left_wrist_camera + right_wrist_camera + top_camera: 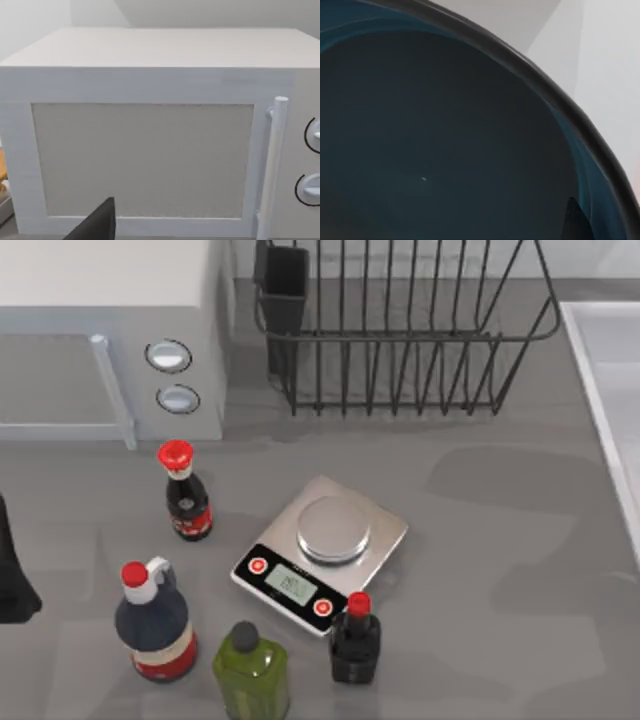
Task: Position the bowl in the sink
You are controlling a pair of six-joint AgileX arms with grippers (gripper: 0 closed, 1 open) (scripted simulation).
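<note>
Right wrist view: the bowl (445, 140) is very close under the right gripper (576, 222). I can see its dark teal inside and its round rim. A small dark bit of the gripper sits at the bowl's wall, by the rim. I cannot tell if the gripper is clamped on the bowl, or if it is open or closed. Pale white shows past the rim. That may be the sink, but I cannot be sure.

In the top view, the sink (612, 350) is at the right edge of the table. A rack (400, 330) is beside it.

The left gripper (95, 226) is parked far from the bowl, at the left edge. It faces a microwave (150, 150). I cannot tell if it is open or closed either.

I think the bowl is hard and stiff, so it will not bend when squeezed. Its shiny glaze looks slippery. It could chip or break if it drops. It looks a bit heavy for its thin wall. The best place to hold it is the rim, with one side of the gripper inside and one outside. The grip should be firm, and the bowl should stay flat. It should go down slowly into the sink.
</note>
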